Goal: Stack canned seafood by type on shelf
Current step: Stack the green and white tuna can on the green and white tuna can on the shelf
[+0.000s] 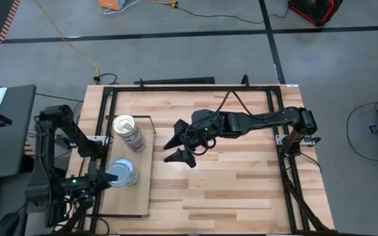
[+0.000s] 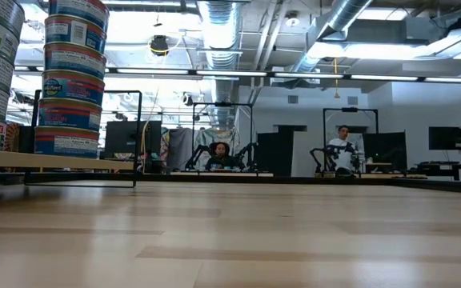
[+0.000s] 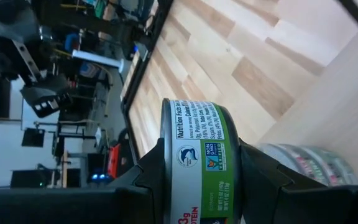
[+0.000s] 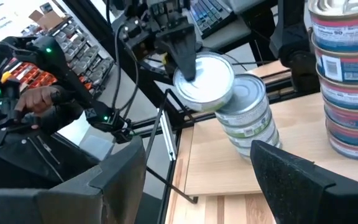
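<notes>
Held at table's left edge, near front-left corner: left gripper (image 1: 102, 176), pinching a green-labelled tin (image 3: 197, 163) by its top and bottom, just above the silver-topped stack (image 1: 125, 173) on the shelf (image 1: 144, 196). In right wrist view, tin (image 4: 205, 83) sat tilted over stack's top, overhanging, not yet seated flat. Farther back on same board, near the wire frame (image 1: 146, 119): gold-topped stack (image 1: 127, 131), blue-labelled, taller, apart from the silver one. No loose tins seen elsewhere on tabletop (image 1: 241, 170). Toward table's middle, just right of shelf: right gripper (image 1: 178, 149), fingers spread, holding nothing, waiting. Far background in low view: two people at other rigs, no part in this.

Step in hand, by judgement: placing last green tin on its own-type stack; task looked nearly done. Next move called for: level tin, centre over stack, lower till rim seated, then release w/o nudging. Risk: off-centre drop could tip stack.
</notes>
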You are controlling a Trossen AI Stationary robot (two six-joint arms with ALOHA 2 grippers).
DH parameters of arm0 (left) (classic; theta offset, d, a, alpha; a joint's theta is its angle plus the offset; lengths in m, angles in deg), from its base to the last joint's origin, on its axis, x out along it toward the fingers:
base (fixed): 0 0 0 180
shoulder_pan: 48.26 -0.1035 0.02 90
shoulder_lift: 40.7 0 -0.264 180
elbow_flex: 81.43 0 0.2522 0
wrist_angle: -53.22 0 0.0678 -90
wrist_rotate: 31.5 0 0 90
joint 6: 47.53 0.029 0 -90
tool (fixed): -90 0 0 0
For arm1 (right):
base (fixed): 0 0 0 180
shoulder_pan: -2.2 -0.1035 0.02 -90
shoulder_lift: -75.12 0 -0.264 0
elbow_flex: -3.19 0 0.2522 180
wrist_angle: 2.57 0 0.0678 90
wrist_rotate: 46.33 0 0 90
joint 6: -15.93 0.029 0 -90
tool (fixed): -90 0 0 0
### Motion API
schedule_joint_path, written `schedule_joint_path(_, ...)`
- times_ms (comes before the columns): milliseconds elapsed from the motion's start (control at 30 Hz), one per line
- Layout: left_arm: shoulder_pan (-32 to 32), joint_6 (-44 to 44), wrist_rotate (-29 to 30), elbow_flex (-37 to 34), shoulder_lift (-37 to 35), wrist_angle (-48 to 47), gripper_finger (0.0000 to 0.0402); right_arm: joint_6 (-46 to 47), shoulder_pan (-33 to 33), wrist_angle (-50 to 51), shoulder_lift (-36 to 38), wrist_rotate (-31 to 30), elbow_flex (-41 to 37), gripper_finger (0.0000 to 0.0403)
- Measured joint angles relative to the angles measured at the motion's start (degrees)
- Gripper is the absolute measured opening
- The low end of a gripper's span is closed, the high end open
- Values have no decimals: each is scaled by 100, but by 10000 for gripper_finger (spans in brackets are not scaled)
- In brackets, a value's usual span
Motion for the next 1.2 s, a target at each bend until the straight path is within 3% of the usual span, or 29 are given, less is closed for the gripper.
schedule_joint_path(333,-582,309,-425,-2,-1,-8,131,0,-108,-35,0,0,0,311)
schedule_joint_path(733,-652,374,-506,-2,-2,-9,131,-42,-154,-35,0,2,0,311)
schedule_joint_path(967,-652,71,-701,-2,-4,-5,173,-46,-157,-37,0,2,0,311)
schedule_joint_path(1200,-652,46,-886,-2,-4,-5,182,-50,-197,-46,0,2,0,311)
